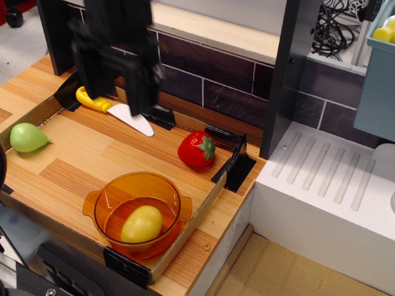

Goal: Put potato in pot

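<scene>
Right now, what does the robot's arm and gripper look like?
The gripper is all black, blocky and boxy, with two flat, wide fingers. It looks motion-blurred, so no markings or cables can be made out on it.

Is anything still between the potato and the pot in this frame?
No. The potato already lies inside the pot, on its bottom. The tool is raised behind it, open and empty, above the knife.

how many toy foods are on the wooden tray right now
3. The potato lies inside the orange pot at the front, the strawberry sits behind the pot to its right, and the green pear lies at the left edge.
</scene>
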Motion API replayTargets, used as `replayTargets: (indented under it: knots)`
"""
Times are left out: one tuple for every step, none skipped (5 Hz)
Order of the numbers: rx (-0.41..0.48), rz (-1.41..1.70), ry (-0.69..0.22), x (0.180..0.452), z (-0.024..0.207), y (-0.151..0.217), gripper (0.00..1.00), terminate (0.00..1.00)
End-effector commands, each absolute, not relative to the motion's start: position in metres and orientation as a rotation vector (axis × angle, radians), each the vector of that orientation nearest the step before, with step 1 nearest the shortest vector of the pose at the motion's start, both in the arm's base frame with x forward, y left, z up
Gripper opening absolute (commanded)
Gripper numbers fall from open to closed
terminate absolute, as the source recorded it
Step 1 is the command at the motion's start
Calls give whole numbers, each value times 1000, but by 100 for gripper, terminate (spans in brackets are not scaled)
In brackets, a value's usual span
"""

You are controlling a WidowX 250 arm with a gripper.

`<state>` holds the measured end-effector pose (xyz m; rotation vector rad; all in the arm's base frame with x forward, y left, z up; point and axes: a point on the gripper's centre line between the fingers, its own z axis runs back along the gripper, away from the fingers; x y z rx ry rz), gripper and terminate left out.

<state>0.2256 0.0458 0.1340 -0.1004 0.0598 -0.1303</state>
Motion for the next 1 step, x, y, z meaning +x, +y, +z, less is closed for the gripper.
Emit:
replayTargets:
  knots:
    - [-82,-132,9,227,148,48,100,100]
